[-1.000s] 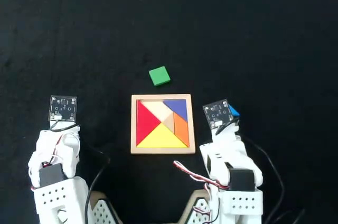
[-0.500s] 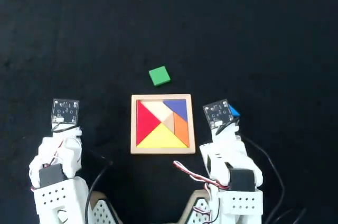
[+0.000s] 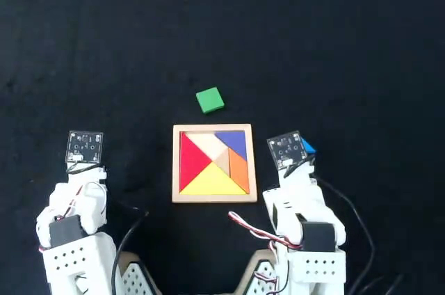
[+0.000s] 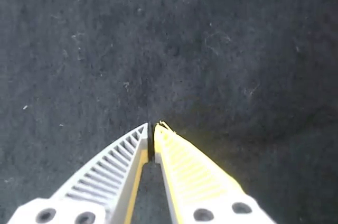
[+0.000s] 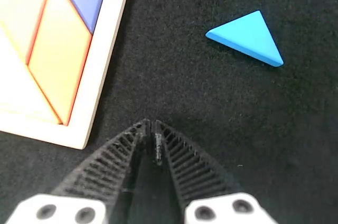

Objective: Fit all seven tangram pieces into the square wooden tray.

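Wooden tray (image 3: 176,163), partly filled near the desk's front edge, is flanked by the left tool (image 4: 152,127) and right tool (image 5: 150,126), both clenched empty; next, it is judged, the right tool must be opened over the nearby blue triangle (image 5: 248,39), the green square (image 3: 210,99) lying beyond.

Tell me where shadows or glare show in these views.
High view: even light on the black cloth, no glare on the wooden tray. Right wrist view: the blue triangle casts barely any shadow. Left wrist view: a dim shadow patch on the cloth beside the tool.
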Robot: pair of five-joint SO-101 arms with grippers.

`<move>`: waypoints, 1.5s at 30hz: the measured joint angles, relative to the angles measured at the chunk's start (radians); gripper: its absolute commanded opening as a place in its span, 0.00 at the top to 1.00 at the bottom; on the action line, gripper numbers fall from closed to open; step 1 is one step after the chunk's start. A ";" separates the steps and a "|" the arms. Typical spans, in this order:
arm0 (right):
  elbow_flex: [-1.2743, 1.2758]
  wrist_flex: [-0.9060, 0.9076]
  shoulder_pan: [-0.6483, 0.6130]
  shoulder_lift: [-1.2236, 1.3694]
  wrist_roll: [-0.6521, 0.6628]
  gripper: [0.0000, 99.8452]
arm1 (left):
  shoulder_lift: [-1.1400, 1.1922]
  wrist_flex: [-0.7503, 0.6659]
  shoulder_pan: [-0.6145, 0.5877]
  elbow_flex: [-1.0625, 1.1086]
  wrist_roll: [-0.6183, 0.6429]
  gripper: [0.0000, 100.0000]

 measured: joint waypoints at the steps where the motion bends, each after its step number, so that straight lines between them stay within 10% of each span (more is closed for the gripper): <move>1: 0.000 0.000 0.000 0.000 0.000 0.99 | 0.000 0.000 0.000 0.000 0.000 0.97; 16: 0.000 -0.002 -0.049 0.000 0.000 0.99 | 0.000 -0.002 0.000 0.000 0.000 0.97; 26: -0.009 -0.348 -0.060 0.000 0.061 0.99 | -0.002 -0.058 0.175 0.012 -0.003 0.97; 33: -0.253 -0.242 -0.238 0.017 0.101 0.98 | 0.002 -0.058 0.020 0.012 -0.002 0.97; 45: -1.053 -0.192 -0.315 1.060 -0.084 0.87 | 0.002 -0.064 -0.006 0.012 -0.003 0.84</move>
